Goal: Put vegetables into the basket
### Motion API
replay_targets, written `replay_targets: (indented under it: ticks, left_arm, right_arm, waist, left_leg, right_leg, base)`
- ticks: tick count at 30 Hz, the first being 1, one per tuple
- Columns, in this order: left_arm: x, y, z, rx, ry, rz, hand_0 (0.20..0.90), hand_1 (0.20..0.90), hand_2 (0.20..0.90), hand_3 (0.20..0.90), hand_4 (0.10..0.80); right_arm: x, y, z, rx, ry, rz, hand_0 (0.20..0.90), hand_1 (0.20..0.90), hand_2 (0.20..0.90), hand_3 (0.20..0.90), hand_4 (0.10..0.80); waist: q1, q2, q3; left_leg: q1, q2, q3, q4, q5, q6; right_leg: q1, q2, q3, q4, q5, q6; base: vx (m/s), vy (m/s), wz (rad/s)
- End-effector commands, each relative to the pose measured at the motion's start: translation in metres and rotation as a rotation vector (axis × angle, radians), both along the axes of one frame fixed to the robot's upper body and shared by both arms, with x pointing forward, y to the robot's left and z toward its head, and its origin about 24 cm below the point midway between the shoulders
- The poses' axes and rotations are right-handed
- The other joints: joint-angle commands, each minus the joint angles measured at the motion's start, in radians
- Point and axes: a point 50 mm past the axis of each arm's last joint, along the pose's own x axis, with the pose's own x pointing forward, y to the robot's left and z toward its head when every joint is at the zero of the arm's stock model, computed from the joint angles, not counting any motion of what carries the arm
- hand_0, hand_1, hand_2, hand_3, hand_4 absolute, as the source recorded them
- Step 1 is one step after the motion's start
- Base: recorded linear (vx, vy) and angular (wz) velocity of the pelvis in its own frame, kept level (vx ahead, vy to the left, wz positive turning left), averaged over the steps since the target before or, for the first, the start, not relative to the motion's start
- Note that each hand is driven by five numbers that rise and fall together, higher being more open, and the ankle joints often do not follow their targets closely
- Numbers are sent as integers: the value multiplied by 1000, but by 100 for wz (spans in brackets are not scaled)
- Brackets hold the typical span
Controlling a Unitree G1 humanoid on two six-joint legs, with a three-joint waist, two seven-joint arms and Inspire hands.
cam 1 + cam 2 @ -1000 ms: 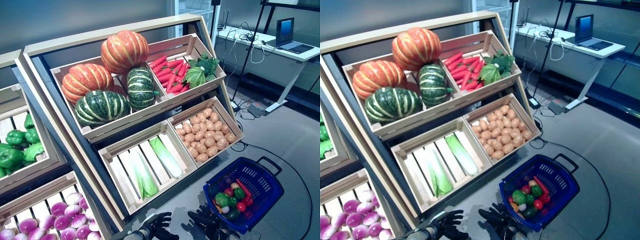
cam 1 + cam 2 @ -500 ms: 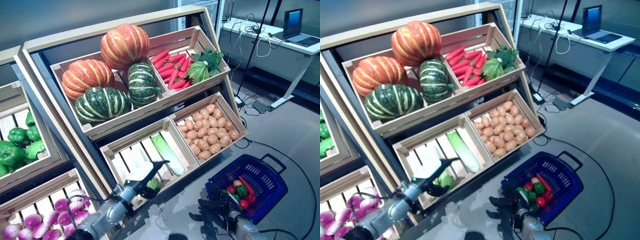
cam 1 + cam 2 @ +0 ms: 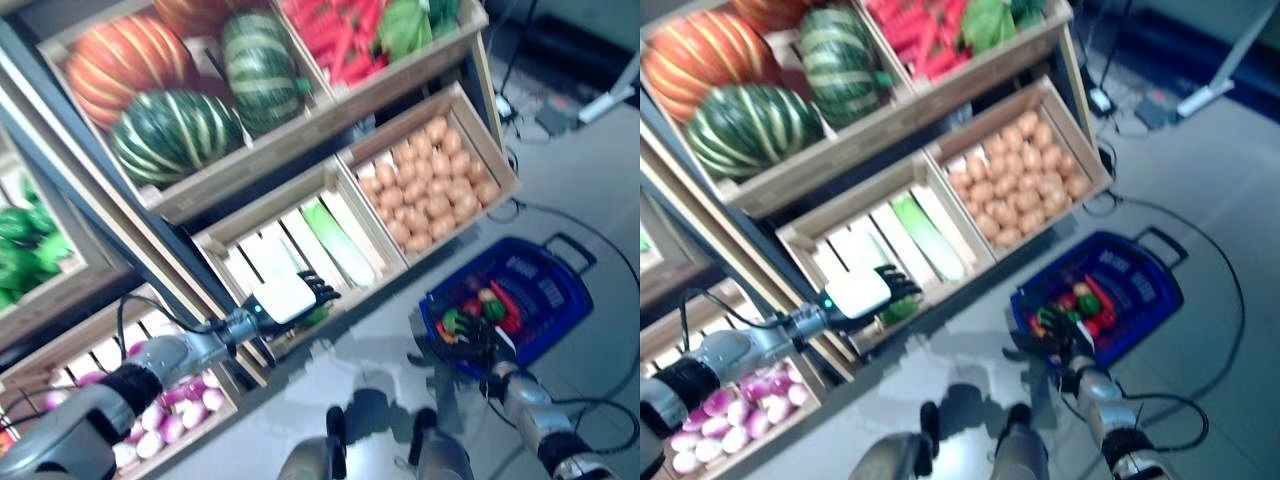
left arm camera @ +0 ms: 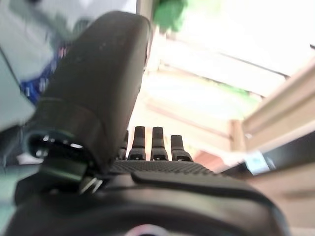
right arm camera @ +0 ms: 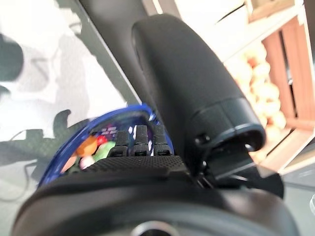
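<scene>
The blue basket stands on the floor at the right, with red, green and orange vegetables in it. My left hand reaches to the front edge of the lower wooden crate, fingers straight and open, just above the leafy end of a green vegetable. In the left wrist view its fingers are straight before the crate's slats. My right hand is at the basket's near rim, open. In the right wrist view its fingers point at the blue rim.
The slanted wooden stand fills the left and the back. A long pale green vegetable lies in the same crate, beyond my left hand. A crate of small brown vegetables sits above the basket. Grey floor lies to the right.
The camera has tipped down and closer. My left hand has reached further to the crate's front edge. My right hand has moved across to the basket's near rim.
</scene>
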Motion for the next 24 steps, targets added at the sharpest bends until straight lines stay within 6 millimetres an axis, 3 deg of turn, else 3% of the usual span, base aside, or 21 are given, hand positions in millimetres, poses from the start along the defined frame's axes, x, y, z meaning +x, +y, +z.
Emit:
replay_targets:
  ticks: [1, 6, 9, 13, 24]
  left_arm:
    - [18, 12, 42, -16, -216, 33, 900, 900, 900, 900, 800]
    - [37, 18, 75, 58, -316, 67, 900, 900, 900, 900, 800]
    - [46, 23, 102, 78, -404, 105, 900, 900, 900, 900, 800]
    - [52, 32, 119, 104, -464, 177, 900, 900, 900, 900, 800]
    - [53, 76, 139, 155, -551, 419, 900, 900, 900, 900, 800]
  right_arm:
    - [17, -3, 33, 37, -177, 53, 900, 900, 900, 900, 800]
    - [38, -12, 61, 18, -238, 77, 900, 900, 900, 900, 800]
    - [45, -26, 83, 11, -280, 62, 900, 900, 900, 900, 800]
    - [50, -36, 97, 14, -316, 40, 900, 900, 900, 900, 800]
    - [47, -61, 110, 28, -330, -14, 900, 900, 900, 900, 800]
  waist:
    - [-14, -8, 0]
    - [-33, -10, 21]
    - [-45, 2, 35]
    - [-47, 8, 37]
    - [-55, 14, 36]
  left_leg:
    - [-103, 40, 29, 251, -182, 24]
    - [-312, 65, 34, 502, -289, 39]
    - [-439, 79, 24, 654, -347, 40]
    - [-534, 88, 15, 759, -386, 45]
    - [-692, 106, -8, 921, -429, 39]
  right_leg:
    - [-29, 5, 58, 126, -76, -58]
    - [-256, -30, 117, 395, -168, -81]
    - [-394, -37, 161, 539, -219, -91]
    - [-494, -36, 188, 636, -251, -98]
    - [-652, -20, 214, 783, -294, -106]
  base:
    - [-196, 51, -6]
    - [-133, 64, -3]
    - [-97, 79, 2]
    - [-69, 57, -3]
    - [-28, 27, 1]
